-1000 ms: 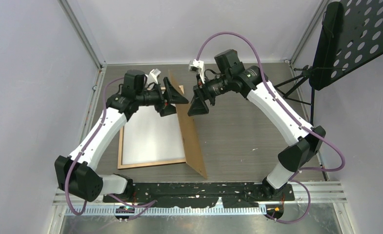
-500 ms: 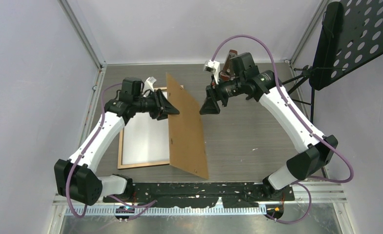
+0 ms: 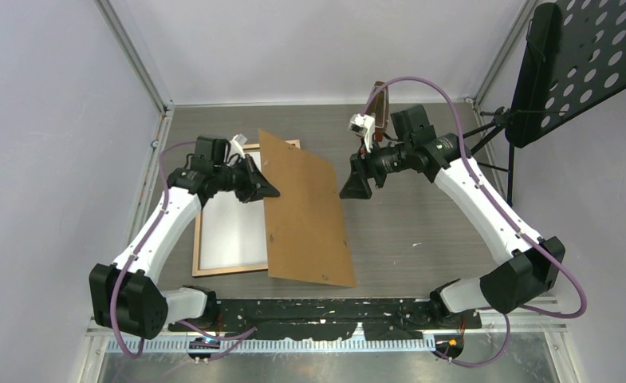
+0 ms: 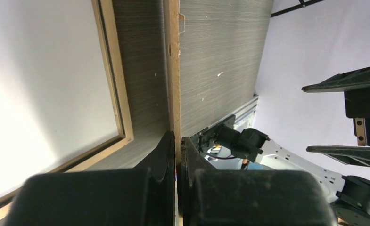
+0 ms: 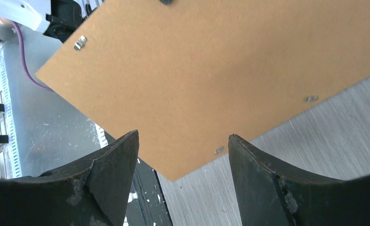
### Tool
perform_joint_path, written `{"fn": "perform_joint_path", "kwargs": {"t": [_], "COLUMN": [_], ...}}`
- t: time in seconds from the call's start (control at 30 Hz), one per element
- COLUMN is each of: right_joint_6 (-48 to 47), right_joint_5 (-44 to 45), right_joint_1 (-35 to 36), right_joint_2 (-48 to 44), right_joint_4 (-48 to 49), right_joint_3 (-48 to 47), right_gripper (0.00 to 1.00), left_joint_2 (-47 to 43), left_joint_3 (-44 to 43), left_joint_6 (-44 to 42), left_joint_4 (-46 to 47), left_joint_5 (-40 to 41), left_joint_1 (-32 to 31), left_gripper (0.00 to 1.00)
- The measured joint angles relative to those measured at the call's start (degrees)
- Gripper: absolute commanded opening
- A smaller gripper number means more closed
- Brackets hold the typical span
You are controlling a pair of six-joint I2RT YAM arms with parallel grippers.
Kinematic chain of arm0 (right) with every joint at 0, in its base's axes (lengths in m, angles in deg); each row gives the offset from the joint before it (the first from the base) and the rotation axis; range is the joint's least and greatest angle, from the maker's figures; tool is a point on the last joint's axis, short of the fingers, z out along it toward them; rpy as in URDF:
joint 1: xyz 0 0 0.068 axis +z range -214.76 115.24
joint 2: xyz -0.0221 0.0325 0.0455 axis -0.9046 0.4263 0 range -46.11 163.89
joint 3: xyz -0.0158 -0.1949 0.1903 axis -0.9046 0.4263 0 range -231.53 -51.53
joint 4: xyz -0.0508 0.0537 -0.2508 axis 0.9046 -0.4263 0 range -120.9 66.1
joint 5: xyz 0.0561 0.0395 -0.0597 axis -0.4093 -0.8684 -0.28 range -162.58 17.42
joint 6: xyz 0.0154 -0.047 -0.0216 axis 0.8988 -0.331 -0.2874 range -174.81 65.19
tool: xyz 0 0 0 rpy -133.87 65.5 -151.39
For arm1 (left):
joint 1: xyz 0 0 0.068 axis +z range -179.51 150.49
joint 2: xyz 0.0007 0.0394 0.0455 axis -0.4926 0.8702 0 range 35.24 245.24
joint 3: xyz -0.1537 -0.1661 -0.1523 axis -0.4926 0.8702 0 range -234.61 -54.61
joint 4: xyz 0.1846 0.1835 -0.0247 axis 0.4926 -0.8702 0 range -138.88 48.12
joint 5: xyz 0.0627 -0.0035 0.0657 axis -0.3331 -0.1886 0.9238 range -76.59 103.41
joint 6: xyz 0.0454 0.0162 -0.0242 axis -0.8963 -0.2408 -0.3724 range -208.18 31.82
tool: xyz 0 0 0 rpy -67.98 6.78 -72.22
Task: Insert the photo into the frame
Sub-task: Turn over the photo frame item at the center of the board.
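The frame (image 3: 230, 270) lies flat at the left, light wood face up. A white sheet (image 3: 230, 223) fills its opening, seemingly the photo on its plain reverse; no beach picture shows. My left gripper (image 3: 269, 191) is shut on the left edge of the brown hardboard backing sheet (image 3: 305, 211), which slopes down to the right over the frame's right side. In the left wrist view the board's thin edge (image 4: 173, 70) runs between the closed fingers, beside the frame's border (image 4: 112, 84). My right gripper (image 3: 356, 190) hangs open to the board's right, apart from it; the board (image 5: 220, 70) lies beyond its open fingers.
A black perforated music stand (image 3: 580, 56) on tripod legs (image 3: 485, 136) stands at the back right. Grey walls enclose the table on three sides. The black base plate (image 3: 325, 311) runs along the near edge.
The board has swung from nearly upright down toward the right. My left gripper has shut on its edge and dropped lower. The right gripper has drawn back to the right, still open.
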Motion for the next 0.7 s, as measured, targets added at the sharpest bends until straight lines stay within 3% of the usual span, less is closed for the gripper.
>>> {"fn": "perform_joint_path", "kwargs": {"t": [0.27,0.7], "right_joint_6": [-0.8,-0.5], "right_joint_5": [1.1,1.2], "right_joint_1": [0.0,-0.4], "right_joint_2": [-0.7,-1.7], "right_joint_4": [2.6,7.2], "right_joint_3": [6.8,11.0], "right_gripper": [0.76,0.75], "left_joint_2": [0.0,-4.7], "left_joint_3": [0.3,6.3], "left_joint_6": [-6.3,-7.9], "left_joint_4": [0.3,8.9], "left_joint_5": [0.3,-11.8], "left_joint_1": [0.8,9.9], "left_gripper": [0.00,0.00]}}
